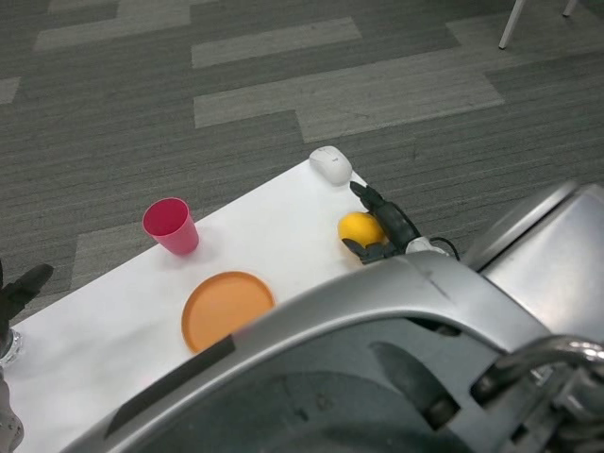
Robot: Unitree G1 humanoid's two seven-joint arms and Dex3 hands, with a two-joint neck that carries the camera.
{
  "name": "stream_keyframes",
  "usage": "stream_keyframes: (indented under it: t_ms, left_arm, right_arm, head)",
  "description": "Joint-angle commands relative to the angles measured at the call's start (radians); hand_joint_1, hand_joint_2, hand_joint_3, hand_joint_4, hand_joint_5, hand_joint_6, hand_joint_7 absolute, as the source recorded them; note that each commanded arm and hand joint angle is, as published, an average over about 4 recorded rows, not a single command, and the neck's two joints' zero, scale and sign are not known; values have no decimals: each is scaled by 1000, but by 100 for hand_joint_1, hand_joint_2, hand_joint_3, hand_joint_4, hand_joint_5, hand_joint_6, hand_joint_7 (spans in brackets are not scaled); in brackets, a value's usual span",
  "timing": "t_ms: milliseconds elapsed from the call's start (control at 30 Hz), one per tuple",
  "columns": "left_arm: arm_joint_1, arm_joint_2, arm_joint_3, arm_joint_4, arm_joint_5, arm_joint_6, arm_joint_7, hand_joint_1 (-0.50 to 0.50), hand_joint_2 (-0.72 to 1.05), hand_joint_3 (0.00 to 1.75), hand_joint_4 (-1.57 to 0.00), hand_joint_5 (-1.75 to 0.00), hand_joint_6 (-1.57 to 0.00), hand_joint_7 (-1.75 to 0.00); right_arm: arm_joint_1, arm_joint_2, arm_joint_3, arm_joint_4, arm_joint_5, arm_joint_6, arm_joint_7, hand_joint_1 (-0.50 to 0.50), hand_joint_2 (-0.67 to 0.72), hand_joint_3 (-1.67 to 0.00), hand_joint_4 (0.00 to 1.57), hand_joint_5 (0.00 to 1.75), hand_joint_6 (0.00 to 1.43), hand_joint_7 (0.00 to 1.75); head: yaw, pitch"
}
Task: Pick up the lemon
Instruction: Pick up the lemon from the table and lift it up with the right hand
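The yellow lemon [358, 228] is near the right edge of the white table [283, 222]. My right hand [385, 229] closes around it from the right: one black finger reaches past its top, others curl against its lower side. My big silver body fills the lower right and hides the table beneath it. Only a dark bit of my left hand [21, 291] shows at the far left edge, away from the lemon.
A pink cup [172, 226] stands upright at the table's left-centre. An orange plate [227, 309] lies in front of it. A white rounded object [330, 164] sits at the far corner, just beyond the lemon. Grey carpet surrounds the table.
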Motion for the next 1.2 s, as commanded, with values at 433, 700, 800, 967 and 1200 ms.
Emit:
stream_keyframes:
  t_ms: [433,700,800,967,1200]
  left_arm:
    - [1,19,12,-2,-1,3,-3,50,100,4,-6,0,0,0]
    - [0,20,12,-2,-2,4,-3,50,98,9,-4,0,0,0]
    - [0,20,12,-2,-1,3,-3,50,100,9,-4,0,0,0]
    - [0,19,12,-2,0,4,-2,50,100,9,-4,0,0,0]
    - [-1,20,13,-2,0,4,-2,50,103,7,-6,0,0,0]
  right_arm:
    - [37,-26,-4,-25,-105,3,-80,-36,-49,-151,0,138,0,21]
    - [29,-33,-21,-25,-108,10,-45,-38,-54,-151,0,145,0,42]
    - [18,-29,-33,-26,-105,8,-40,-38,-54,-151,0,145,4,42]
    - [-7,-15,-41,-46,-99,6,-35,-36,-54,-151,1,136,6,35]
    - [-46,39,-40,-178,-96,1,27,-38,-54,-149,3,136,8,35]
  head:
    - [-5,-11]
    - [-5,-12]
    - [-4,-10]
    - [-1,-9]
    - [6,-7]
